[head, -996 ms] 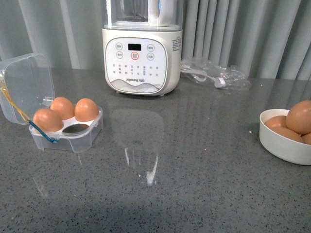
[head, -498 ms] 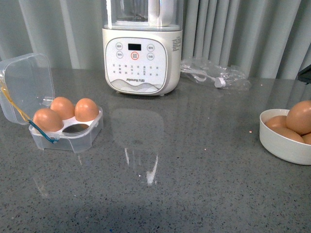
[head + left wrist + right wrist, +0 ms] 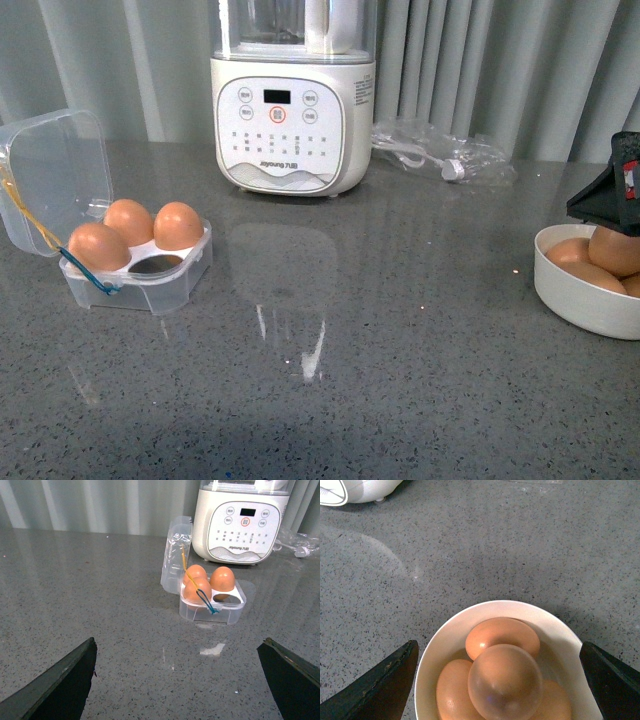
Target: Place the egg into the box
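The clear egg box [image 3: 140, 268] sits open at the left of the table, lid raised, with three brown eggs and one empty front-right cell; it also shows in the left wrist view [image 3: 212, 597]. Several brown eggs lie piled in a white bowl [image 3: 570, 295] at the right; the top egg [image 3: 505, 682] shows in the right wrist view. My right gripper [image 3: 612, 205] hangs open right above the bowl, and in its wrist view [image 3: 500, 690] the jaws stand wide on either side of the bowl [image 3: 445, 640]. My left gripper [image 3: 185, 680] is open and empty, some way from the box.
A white Joyoung blender [image 3: 292, 100] stands at the back centre. A crumpled clear plastic bag [image 3: 440, 150] lies to its right. Grey curtains hang behind. Bare grey speckled tabletop [image 3: 380, 340] lies between box and bowl.
My right gripper has come into the front view from the right edge and now hangs over the bowl. The box and eggs have not moved.
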